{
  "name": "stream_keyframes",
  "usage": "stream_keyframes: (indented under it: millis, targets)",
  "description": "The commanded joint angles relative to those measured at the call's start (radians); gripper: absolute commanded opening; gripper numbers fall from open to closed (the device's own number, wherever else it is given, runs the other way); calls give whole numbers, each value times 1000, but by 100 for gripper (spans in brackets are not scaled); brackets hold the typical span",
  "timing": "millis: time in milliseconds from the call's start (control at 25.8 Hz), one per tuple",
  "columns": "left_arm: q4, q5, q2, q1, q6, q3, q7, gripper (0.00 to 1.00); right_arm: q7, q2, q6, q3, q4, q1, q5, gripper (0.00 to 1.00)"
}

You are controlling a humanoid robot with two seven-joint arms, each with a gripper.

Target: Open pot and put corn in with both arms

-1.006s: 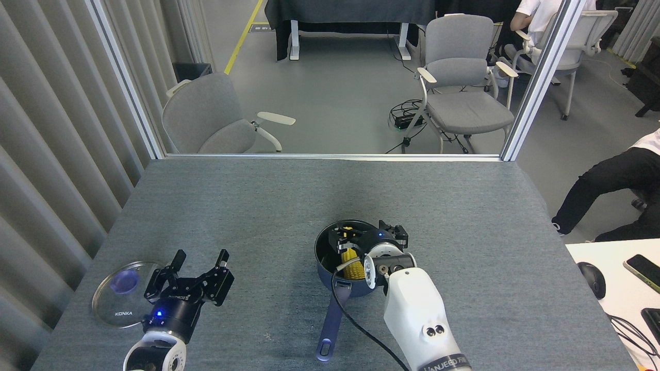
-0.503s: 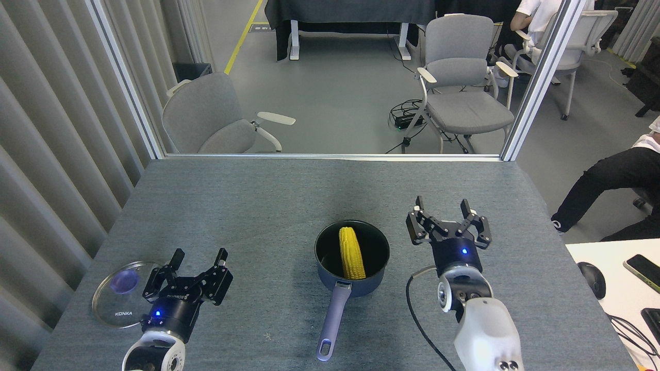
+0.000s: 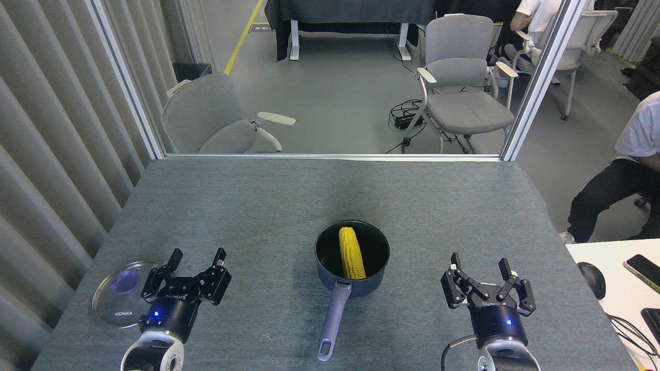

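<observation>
The dark navy pot [image 3: 324, 268] stands uncovered near the table's front middle, its lavender handle [image 3: 332, 323] pointing toward me. The yellow corn [image 3: 350, 253] lies inside it, leaning lengthwise against the far wall. My left gripper [image 3: 198, 255] is open and empty at the front left, just right of the glass lid [image 3: 117, 301] lying flat on the table. My right gripper [image 3: 479, 264] is open and empty at the front right, well apart from the pot.
The grey table [image 3: 289, 196] stretches back to a glass partition. Beyond it are grey chairs [image 3: 216, 121]. A person sits at the right edge [image 3: 619, 185]. A white desk [image 3: 619, 293] with a mouse and phone adjoins the table's right side.
The right gripper let go of the corn in the pot, rose out, then drew back to the front right. The left arm barely moved.
</observation>
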Motion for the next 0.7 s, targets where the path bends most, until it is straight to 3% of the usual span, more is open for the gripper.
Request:
stream_keyframes:
  millis: [0,271,658]
  targets:
    - [0,0,1,0,-1,1,0,98,32,-6,2,-5,-10,1,-2,99]
    - [0,0,-1,0,-1,2,0,98,24,-12,7,-43,63,-65,-2,100]
    - [0,0,-2,-1,-1,2,0,98,20,-10,5,-43,69,-68,0,100]
